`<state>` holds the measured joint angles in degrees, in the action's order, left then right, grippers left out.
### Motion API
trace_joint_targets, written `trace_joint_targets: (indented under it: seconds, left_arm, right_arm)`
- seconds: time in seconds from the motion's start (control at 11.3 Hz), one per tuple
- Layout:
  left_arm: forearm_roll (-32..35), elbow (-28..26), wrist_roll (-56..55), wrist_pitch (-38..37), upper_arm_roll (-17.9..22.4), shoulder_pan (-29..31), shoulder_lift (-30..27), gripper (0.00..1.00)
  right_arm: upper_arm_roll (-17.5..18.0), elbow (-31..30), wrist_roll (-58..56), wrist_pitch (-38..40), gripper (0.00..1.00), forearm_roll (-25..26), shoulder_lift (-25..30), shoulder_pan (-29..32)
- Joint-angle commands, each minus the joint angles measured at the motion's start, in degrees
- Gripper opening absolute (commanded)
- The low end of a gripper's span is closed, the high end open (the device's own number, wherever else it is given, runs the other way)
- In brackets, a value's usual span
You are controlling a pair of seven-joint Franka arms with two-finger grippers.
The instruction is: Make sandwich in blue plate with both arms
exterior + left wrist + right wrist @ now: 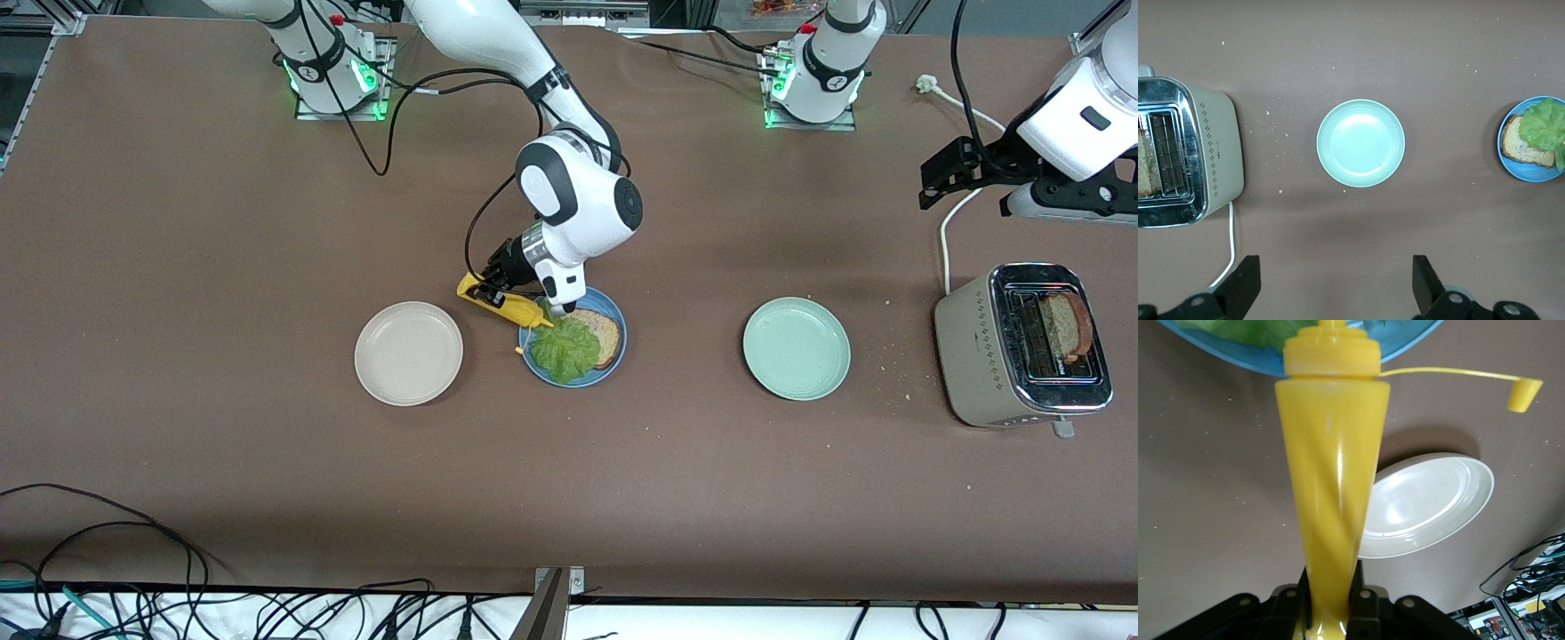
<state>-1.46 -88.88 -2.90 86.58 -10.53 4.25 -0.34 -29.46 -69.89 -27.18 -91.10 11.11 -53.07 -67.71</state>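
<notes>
The blue plate holds one bread slice with a ruffled green lettuce leaf on it. My right gripper is shut on a yellow squeeze bottle, tilted with its nozzle over the plate's edge by the lettuce. The right wrist view shows the bottle, its open cap and the blue plate. A second bread slice stands in the toaster. My left gripper is open and empty, up over the table at the left arm's end; it also shows in the left wrist view.
A cream-white plate lies beside the blue plate toward the right arm's end. A pale green plate lies between the blue plate and the toaster. The toaster's white cord runs toward the arm bases. Cables lie along the table's front edge.
</notes>
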Motion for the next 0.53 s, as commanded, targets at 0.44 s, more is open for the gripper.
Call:
trace_joint_targets:
  seconds: [0.44]
  left_arm:
    - [-1.4, 0.1, 0.5, -0.4, 0.1, 0.4, -0.4, 1.0]
  right_arm:
    - [-0.2, 1.9, 0.3, 1.7, 0.0, 0.1, -0.5, 0.3]
